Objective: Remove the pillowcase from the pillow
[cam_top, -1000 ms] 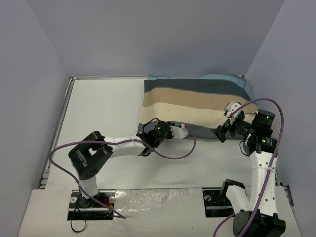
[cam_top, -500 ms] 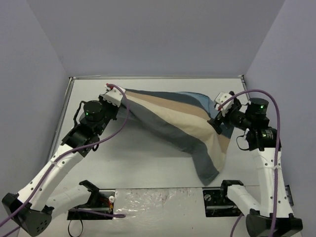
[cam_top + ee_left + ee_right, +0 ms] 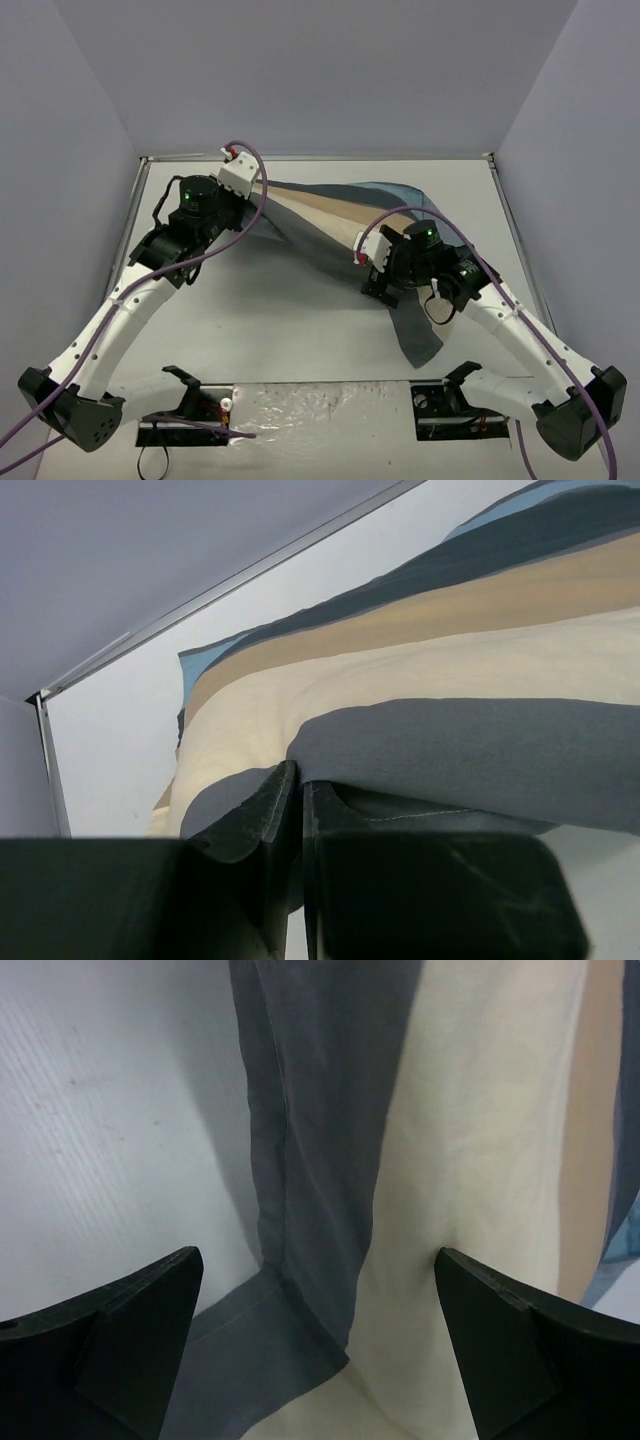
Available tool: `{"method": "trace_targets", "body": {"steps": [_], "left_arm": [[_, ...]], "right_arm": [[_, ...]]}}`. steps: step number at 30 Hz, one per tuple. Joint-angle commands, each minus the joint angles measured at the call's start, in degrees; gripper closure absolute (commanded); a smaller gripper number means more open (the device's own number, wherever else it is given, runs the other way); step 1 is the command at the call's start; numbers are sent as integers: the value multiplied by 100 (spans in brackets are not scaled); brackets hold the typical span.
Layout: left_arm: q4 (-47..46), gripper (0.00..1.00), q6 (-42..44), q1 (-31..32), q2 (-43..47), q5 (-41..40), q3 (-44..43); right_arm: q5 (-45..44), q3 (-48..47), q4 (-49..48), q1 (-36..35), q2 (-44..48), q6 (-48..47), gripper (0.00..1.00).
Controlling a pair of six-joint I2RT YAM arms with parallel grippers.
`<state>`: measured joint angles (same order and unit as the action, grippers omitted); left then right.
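Pinching the pillowcase (image 3: 320,220) with my left tool (image 3: 252,200). The jaws are clenched on a fold of its dark grey hem, with cloth squeezed between the fingers (image 3: 250,820). The cloth is striped: light blue, dark grey, tan, cream, then a broad grey band. It looks soft and creased, bunched and twisted near the grip. It stretches from my left tool at the far left of the tabletop (image 3: 280,320) across to the middle right. There it narrows into a grey tail pointing toward the near edge. My right tool (image 3: 315,1260) is released, jaws spread wide over the grey band where it meets the cream stripe. One finger is on the bare tabletop side and the other over the cream. Can't tell if the right tool touches the cloth, and nothing is gripped in it.
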<state>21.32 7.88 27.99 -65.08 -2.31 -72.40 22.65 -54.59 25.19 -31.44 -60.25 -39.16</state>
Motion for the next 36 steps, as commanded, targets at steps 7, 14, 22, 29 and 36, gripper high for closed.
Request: {"method": "trace_targets", "body": {"steps": [7, 14, 22, 29, 36], "left_arm": [[-251, 98, -146, -285, 329, 90, -407], [-278, 98, -357, -364, 426, 231, -310], [-172, 98, -489, -373, 558, 231, -345], [-49, 98, -524, -426, 523, 433, -652], [-119, 98, -515, -443, 540, 459, -495]], "right_arm": [[-4275, 1362, -1815, -530, 3, -47, 18], [-4920, 1925, -2983, -521, 207, -637, 58], [-4024, 1733, -3170, -416, 197, -207, 100], [-2337, 538, -1475, 15, 831, 101, 100], [-2282, 1000, -1418, 15, 716, -496, 6]]}}
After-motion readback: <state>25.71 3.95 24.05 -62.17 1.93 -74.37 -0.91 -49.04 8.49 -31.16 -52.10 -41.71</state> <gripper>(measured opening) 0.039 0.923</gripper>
